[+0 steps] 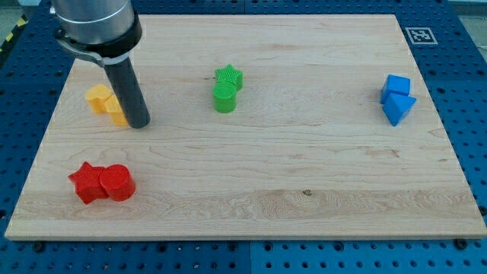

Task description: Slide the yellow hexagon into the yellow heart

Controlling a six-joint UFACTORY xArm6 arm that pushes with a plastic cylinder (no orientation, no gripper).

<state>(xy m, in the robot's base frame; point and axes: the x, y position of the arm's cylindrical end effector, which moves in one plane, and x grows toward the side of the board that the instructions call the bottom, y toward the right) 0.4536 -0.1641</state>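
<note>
My tip (137, 122), a bare rod with no claw to open or close, presses the yellow hexagon (114, 111) on its right side in the view, so the push is in hand, and next it needs only a short shove left into the yellow heart (98, 97).

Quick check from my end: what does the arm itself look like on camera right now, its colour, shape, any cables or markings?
Only the arm's lower part shows. A wide grey metal cylinder enters from the view's top left, with a darker ring around its bottom edge. From it hangs a straight, smooth, dark grey rod, round in section, ending in my tip. No cables, labels or markings are visible on it.
</note>
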